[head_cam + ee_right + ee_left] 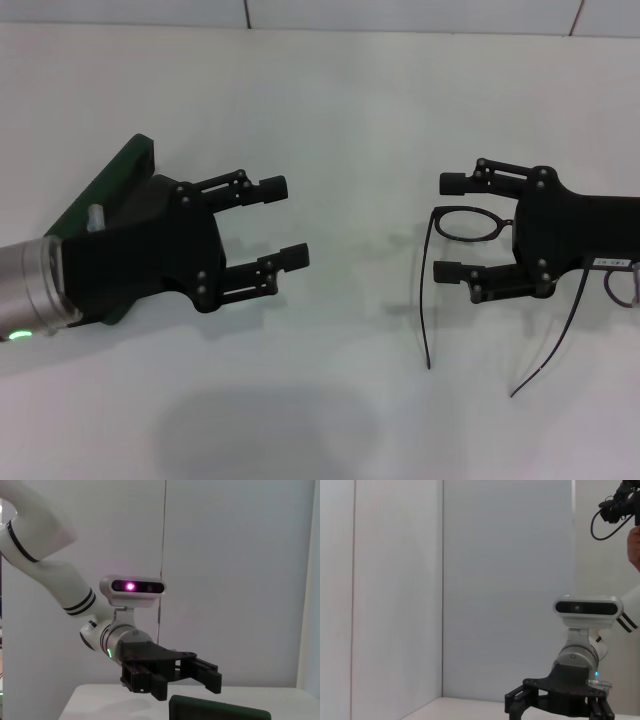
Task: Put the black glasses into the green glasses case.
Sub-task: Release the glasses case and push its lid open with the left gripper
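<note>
We saw the right tool (pixel 450 227) spread open over the black glasses (pixel 470 224), the left tool (pixel 284 221) open above the green glasses case (pixel 115 180)

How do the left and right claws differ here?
The left claw hovers by the green glasses case, over bare table; the right claw sits over the black glasses, one lens between its fingers. Both are open, holding nothing, and point toward each other.
</note>
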`<state>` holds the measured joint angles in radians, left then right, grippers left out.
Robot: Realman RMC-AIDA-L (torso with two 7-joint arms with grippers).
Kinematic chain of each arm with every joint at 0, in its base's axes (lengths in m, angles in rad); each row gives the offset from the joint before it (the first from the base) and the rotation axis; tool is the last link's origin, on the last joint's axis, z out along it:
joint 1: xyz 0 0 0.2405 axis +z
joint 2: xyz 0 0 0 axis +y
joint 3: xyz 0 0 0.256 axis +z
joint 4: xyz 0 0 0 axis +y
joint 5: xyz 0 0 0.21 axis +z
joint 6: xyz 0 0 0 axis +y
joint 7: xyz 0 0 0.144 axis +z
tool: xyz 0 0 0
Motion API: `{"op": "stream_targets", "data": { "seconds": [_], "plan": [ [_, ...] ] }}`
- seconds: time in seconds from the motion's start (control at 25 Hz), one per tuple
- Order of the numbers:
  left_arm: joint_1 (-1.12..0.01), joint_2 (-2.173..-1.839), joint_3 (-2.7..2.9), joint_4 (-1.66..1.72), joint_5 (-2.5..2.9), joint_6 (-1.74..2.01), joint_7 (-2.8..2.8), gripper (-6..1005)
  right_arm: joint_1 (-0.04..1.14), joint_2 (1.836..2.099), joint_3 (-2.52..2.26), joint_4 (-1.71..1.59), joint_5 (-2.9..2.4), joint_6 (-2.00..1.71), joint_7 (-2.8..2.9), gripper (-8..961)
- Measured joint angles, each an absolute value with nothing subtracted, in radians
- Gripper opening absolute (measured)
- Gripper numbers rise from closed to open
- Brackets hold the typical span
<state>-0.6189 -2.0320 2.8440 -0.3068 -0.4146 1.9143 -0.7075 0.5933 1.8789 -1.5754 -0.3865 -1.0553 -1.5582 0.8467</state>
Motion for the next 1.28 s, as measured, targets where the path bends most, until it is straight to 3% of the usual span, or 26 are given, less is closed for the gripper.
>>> {"op": "stream_targets", "data": {
  "seconds": [0.52, 0.92, 1.16, 1.28],
  "plan": [
    [-0.635, -2.037, 2.837, -0.346, -0.585, 1.804, -0.884, 701, 0.596, 1.881, -1.575, -0.388, -1.055, -1.552, 0.847, 887],
    [-0.864, -2.032, 2.845, -0.887, -0.360, 1.756, -1.387, 695, 0.599, 1.881, -1.575, -0.399, -1.055, -1.530, 0.847, 885],
    [-0.880, -2.081, 2.846, -1.116, -0.233, 1.814, -1.410, 692, 0.592, 1.881, -1.575, -0.399, -1.055, -1.530, 0.847, 885],
    [-0.861, -2.088, 2.846, -1.146, -0.200, 1.813, -1.412, 690, 0.590, 1.881, -1.575, -0.399, -1.055, -1.530, 0.847, 885]
  ]
}}
